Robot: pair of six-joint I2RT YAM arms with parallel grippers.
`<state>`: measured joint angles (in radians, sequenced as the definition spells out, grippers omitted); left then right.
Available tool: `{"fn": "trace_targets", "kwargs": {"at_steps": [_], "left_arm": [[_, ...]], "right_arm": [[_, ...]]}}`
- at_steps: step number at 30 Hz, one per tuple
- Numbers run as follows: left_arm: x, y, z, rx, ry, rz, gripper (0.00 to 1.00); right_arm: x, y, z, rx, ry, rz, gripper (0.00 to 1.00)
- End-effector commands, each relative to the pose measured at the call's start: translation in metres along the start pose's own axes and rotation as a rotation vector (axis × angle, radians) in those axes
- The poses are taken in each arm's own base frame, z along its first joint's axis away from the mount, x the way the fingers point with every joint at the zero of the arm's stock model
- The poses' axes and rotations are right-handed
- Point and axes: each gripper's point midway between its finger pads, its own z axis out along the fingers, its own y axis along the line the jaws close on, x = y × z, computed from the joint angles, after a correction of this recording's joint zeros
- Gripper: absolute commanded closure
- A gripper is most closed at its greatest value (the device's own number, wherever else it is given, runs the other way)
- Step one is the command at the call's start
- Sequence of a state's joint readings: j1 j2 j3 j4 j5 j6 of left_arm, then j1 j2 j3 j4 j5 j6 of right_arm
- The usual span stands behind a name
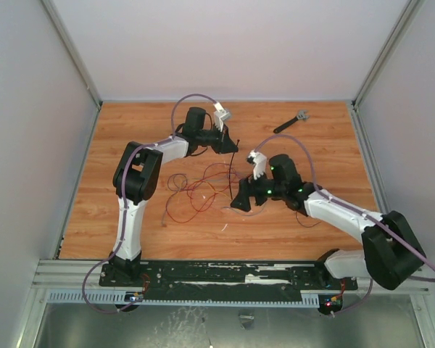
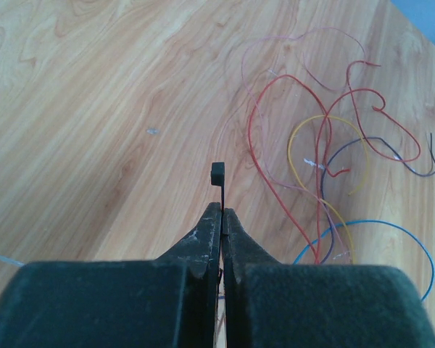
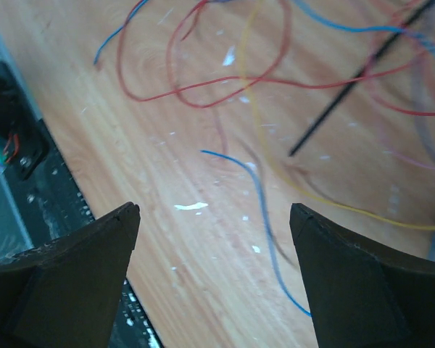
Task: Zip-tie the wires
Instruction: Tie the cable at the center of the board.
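L pincer [image 2: 222,212] clamps zip tie [image 2: 217,175]; R pincer [image 3: 214,212] agape.

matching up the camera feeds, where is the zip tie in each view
top external: zip tie, thin black line at the upper right edge of the wires, table centre
left wrist: centre, head poking up from shut left fingers
right wrist: black diagonal, upper right
shared landmark: the red wires
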<state>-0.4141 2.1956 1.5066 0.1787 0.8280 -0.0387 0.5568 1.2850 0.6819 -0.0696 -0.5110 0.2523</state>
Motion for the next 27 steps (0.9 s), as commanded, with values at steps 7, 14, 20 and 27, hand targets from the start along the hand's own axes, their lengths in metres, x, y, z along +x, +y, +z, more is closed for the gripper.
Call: {"fn": "trace_targets", "kwargs": {"at_steps": [7,14,20,27], "left_arm": [[-0.023,-0.011,-0.006,0.01,-0.041,0.039,1.0],[-0.021,-0.011,-0.007,0.011,-0.036,0.039,1.0],[-0.018,-0.011,-0.008,0.009,-0.019,0.049,1.0],[-0.017,-0.013,-0.009,0.018,-0.015,0.051,1.0]], "right_arm": [[0.008,0.048,0.04,-0.182,0.035,0.009,0.14],[0.007,0.035,0.066,-0.155,0.044,0.002,0.14],[0.014,0.008,0.081,-0.053,0.091,-0.034,0.12],[0.025,-0.018,0.084,0.008,0.129,-0.027,0.12]]}}
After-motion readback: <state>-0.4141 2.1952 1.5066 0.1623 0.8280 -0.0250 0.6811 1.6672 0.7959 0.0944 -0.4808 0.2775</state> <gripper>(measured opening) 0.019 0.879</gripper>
